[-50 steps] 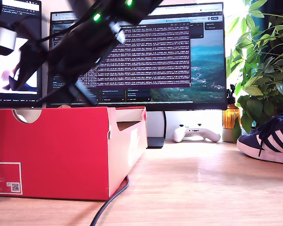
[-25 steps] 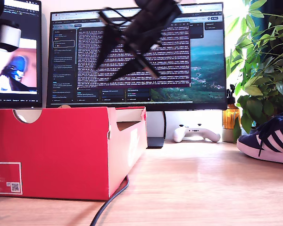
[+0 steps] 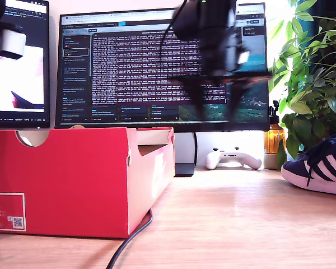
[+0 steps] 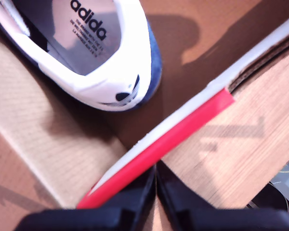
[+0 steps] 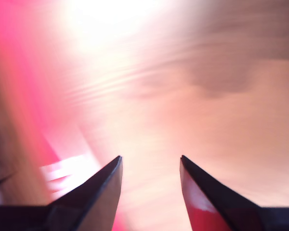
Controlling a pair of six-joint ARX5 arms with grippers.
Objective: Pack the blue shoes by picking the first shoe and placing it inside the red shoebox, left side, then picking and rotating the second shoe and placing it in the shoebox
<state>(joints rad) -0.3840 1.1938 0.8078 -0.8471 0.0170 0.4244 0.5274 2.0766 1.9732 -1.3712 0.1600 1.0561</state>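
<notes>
The red shoebox point(image 3: 73, 179) stands on the wooden table at the exterior view's left. One blue shoe point(image 4: 101, 57) lies inside it, its white lining and printed insole facing up. My first gripper point(image 4: 156, 180) hangs shut and empty just above the box's red rim point(image 4: 183, 127). The other blue shoe point(image 3: 319, 165) rests on the table at the exterior view's right edge. My second gripper point(image 5: 151, 166) is open and empty over bare wood, its view smeared by motion. Its arm point(image 3: 210, 39) shows blurred in front of the big monitor.
Two lit monitors point(image 3: 162, 67) stand behind the box. A white game controller point(image 3: 233, 158), an amber bottle point(image 3: 273, 137) and a leafy plant point(image 3: 313, 84) sit at the back toward the exterior view's right. A black cable point(image 3: 129, 241) runs along the box's front corner.
The blurred arm has swung from above the shoebox toward the exterior view's right, across the monitor. The box and the outer shoe have not moved.
</notes>
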